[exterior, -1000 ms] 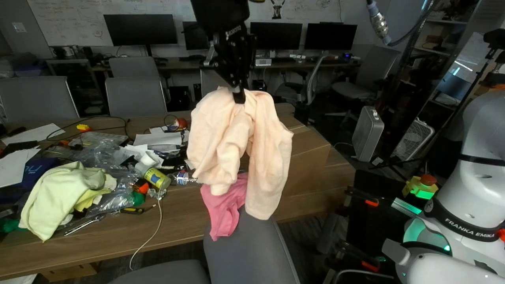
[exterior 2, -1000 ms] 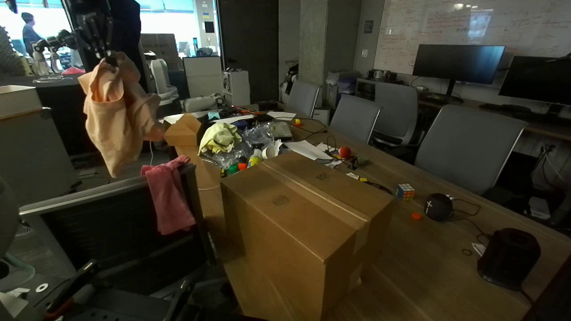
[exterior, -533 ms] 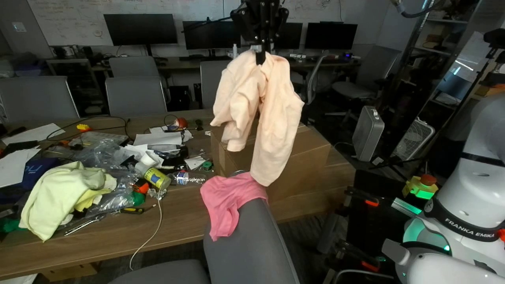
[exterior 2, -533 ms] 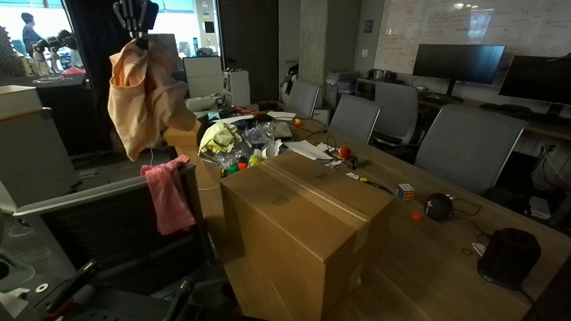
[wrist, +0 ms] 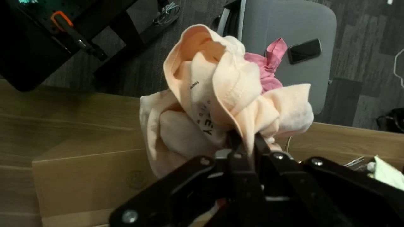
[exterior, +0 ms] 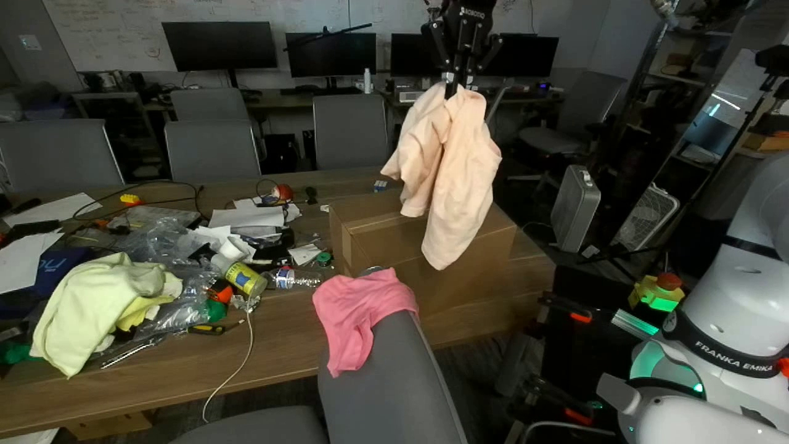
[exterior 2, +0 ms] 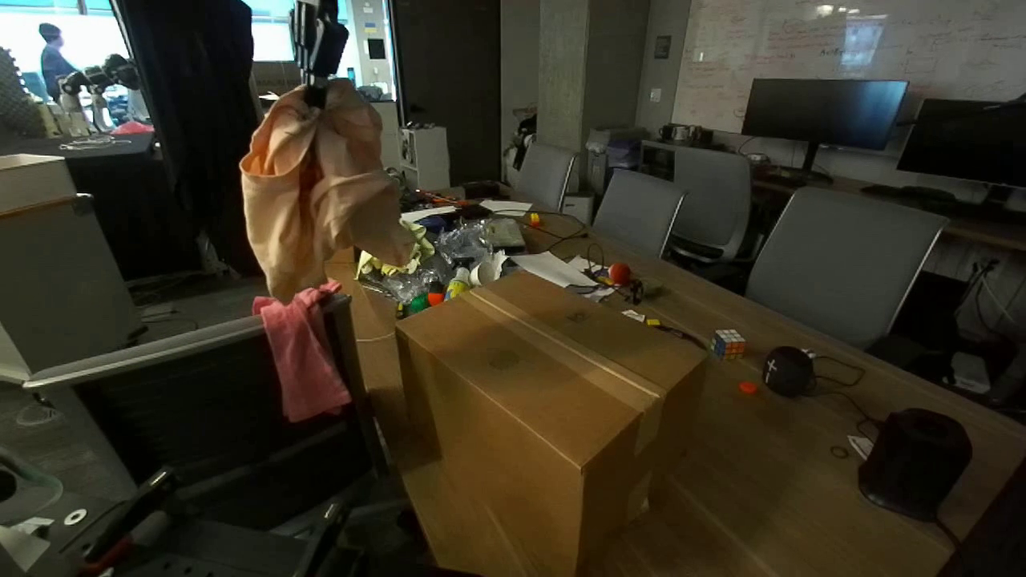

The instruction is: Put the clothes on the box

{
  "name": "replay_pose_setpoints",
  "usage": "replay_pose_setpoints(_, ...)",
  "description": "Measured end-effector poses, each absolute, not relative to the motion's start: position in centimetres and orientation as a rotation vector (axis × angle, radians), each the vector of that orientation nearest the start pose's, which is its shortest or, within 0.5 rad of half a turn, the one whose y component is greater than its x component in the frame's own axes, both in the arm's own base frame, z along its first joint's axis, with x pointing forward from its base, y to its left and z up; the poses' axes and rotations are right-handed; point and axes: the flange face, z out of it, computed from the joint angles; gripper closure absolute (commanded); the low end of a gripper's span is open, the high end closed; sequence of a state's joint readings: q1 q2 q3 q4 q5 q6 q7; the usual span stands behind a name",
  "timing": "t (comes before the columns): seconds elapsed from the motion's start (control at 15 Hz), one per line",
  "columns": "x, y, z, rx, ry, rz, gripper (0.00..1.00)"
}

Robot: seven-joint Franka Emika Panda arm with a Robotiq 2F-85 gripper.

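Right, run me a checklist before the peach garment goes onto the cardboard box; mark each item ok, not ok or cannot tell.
1. Tool shut on the peach garment: ok, fabric pinched in the wrist view.
2. Cardboard box closed, tape along its top seam: ok.
3. Peach garment apart from the pink garment draped on the gray chair: ok, an exterior view shows a gap.
4. Peach garment squarely over the box: not ok, it hangs off toward the chair's side.
5. Whole peach garment higher than the box top: cannot tell.
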State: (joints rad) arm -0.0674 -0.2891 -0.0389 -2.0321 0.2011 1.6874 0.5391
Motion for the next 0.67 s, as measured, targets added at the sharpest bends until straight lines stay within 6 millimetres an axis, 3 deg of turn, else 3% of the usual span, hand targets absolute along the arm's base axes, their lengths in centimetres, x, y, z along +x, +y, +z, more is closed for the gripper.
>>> replay_pose_setpoints(0.33,44.2,-7.1,54.9,-2.623,1.281,0.077,0.97)
replay_pose_setpoints(0.67,44.4,-6.7,54.5,-2.546,1.450,0.039,0.97)
